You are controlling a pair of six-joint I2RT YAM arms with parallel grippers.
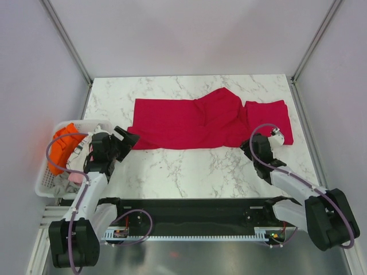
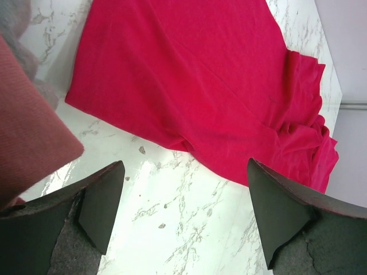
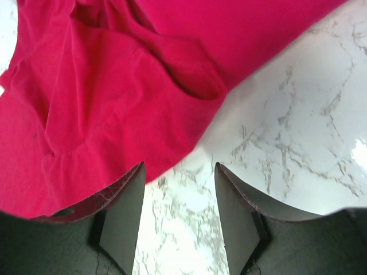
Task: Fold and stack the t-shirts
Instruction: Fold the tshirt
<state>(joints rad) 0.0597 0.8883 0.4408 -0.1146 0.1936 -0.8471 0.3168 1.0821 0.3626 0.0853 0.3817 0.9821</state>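
A crimson-red t-shirt (image 1: 195, 120) lies spread on the marble table (image 1: 189, 172), flat on its left half and rumpled on its right. My left gripper (image 1: 127, 139) is open and empty, just off the shirt's near-left corner; the shirt (image 2: 200, 80) fills the upper part of the left wrist view, with bare marble between the fingers (image 2: 103, 200). My right gripper (image 1: 250, 144) is open and empty at the shirt's near-right edge. In the right wrist view the cloth (image 3: 114, 86) reaches the left finger (image 3: 123, 212), and marble shows between the jaws.
A white basket (image 1: 46, 172) stands at the table's left edge with orange cloth (image 1: 63, 146) and grey cloth (image 1: 63, 182) in it. White walls close in the table at the back and sides. A black rail (image 1: 195, 209) runs along the near edge.
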